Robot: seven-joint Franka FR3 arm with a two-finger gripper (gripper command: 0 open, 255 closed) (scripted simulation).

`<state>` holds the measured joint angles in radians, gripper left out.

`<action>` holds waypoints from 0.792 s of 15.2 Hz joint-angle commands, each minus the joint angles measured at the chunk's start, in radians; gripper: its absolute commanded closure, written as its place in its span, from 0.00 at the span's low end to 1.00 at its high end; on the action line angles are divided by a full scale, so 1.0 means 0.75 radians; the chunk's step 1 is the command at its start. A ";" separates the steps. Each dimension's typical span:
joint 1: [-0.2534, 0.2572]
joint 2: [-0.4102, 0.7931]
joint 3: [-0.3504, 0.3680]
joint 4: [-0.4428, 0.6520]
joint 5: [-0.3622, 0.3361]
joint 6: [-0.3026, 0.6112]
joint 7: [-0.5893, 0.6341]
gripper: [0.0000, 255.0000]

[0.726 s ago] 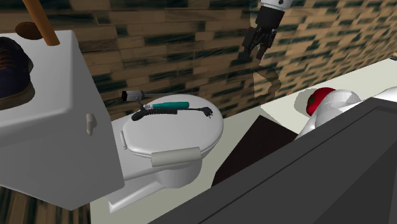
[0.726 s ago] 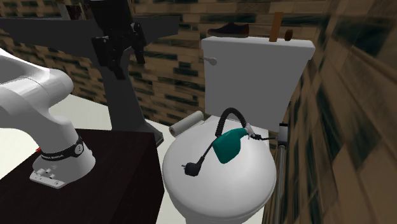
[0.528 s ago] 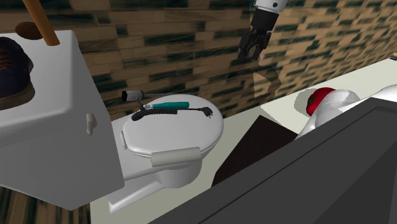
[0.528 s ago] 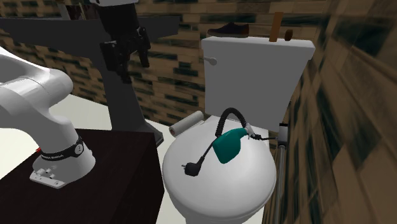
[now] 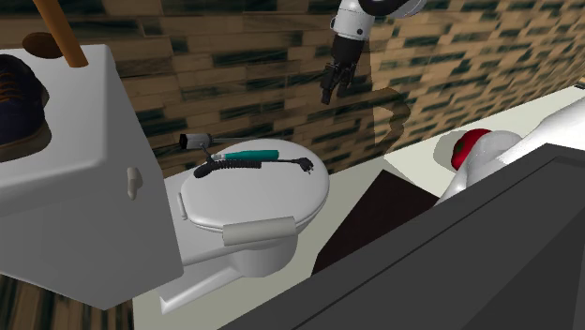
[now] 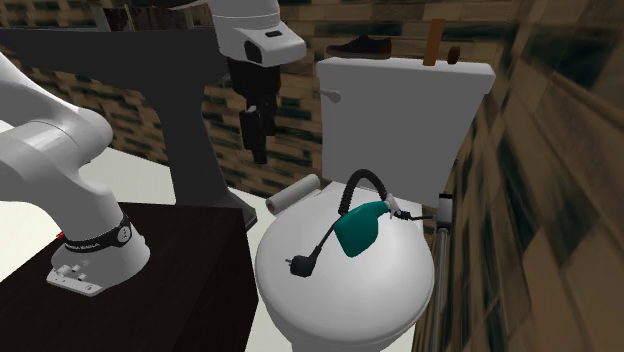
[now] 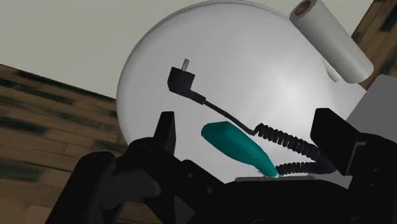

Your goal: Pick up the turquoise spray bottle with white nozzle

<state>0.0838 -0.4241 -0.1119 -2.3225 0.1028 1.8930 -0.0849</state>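
The turquoise spray bottle (image 5: 251, 155) lies on its side on the shut white toilet lid (image 5: 272, 197), its white nozzle (image 6: 396, 208) pointing toward the tank. A black coiled cable with a plug (image 6: 297, 264) curls around it. My gripper (image 5: 330, 86) hangs open in the air, well above the lid and off to the shoulder view's right of the bottle. From the second exterior view the gripper (image 6: 258, 138) is high to the left of the bottle (image 6: 360, 228). Through the wrist view the bottle (image 7: 238, 147) shows far below, between the spread fingers (image 7: 167, 130), untouched.
The white tank (image 5: 66, 187) behind the lid carries a dark shoe (image 6: 360, 45) and a brown stick (image 6: 435, 40). A toilet paper roll (image 5: 258, 232) lies beside the bowl. A brick wall runs behind the toilet. The dark stand (image 6: 130, 300) is close by the bowl.
The gripper has swung toward the toilet, to the shoulder view's left, and the hand now points down at the lid. Bottle and cable have not moved.
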 commanded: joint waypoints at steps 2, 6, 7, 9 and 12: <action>0.035 0.169 -0.008 0.080 0.008 0.072 -0.108 0.00; 0.071 0.382 -0.007 0.196 0.024 0.145 -0.242 0.00; 0.078 0.434 -0.004 0.229 0.028 0.160 -0.273 0.00; 0.092 0.538 0.004 0.297 0.034 0.186 -0.335 0.00; 0.108 0.692 0.022 0.408 0.040 0.214 -0.420 0.00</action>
<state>0.1609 0.0431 -0.0999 -2.0628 0.1300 2.0517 -0.3765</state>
